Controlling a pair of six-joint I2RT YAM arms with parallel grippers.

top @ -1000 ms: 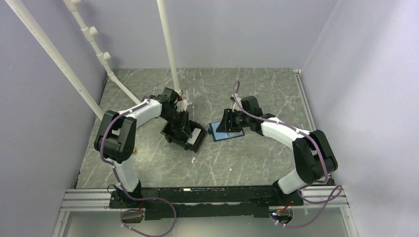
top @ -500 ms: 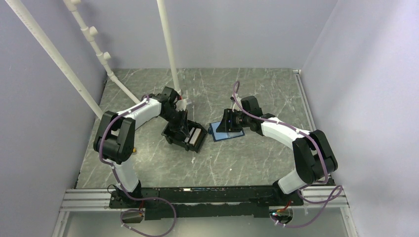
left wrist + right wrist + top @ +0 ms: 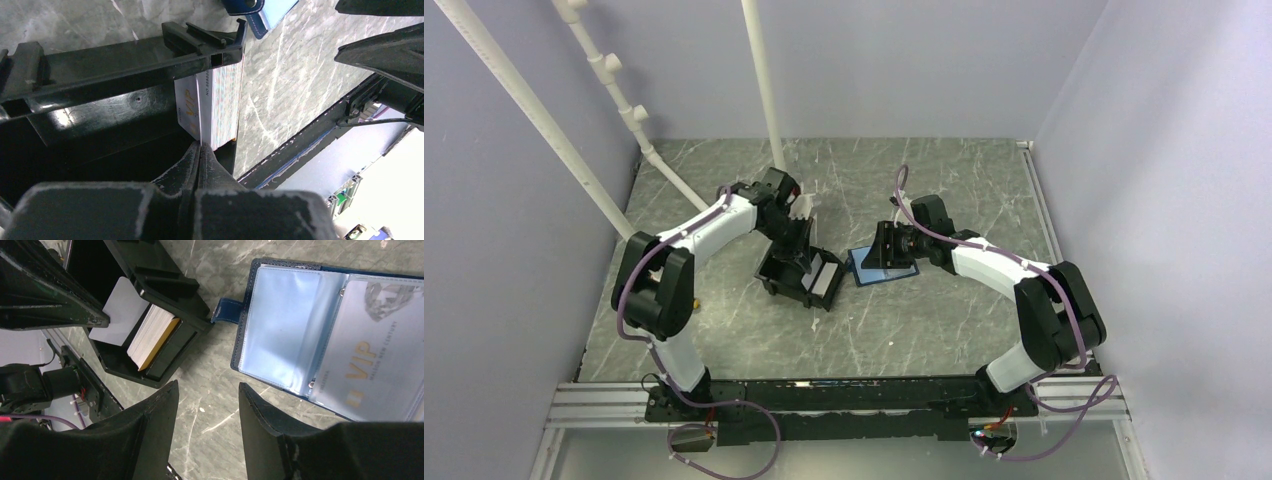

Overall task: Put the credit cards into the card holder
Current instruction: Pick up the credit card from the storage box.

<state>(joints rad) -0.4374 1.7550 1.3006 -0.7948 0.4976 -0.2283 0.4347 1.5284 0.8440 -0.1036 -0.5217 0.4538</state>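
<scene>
L gripper (image 3: 200, 147) pinches card (image 3: 192, 107) in bin (image 3: 100, 105); R gripper (image 3: 207, 387) agape beside holder (image 3: 280, 330)

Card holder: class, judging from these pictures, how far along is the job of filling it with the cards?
Done: the card holder lies open, with one VIP card already in a sleeve. In hand: the left gripper appears to pinch a card at the stack in the black bin; the right gripper hangs open by the holder. Left: that card and the stack.
</scene>
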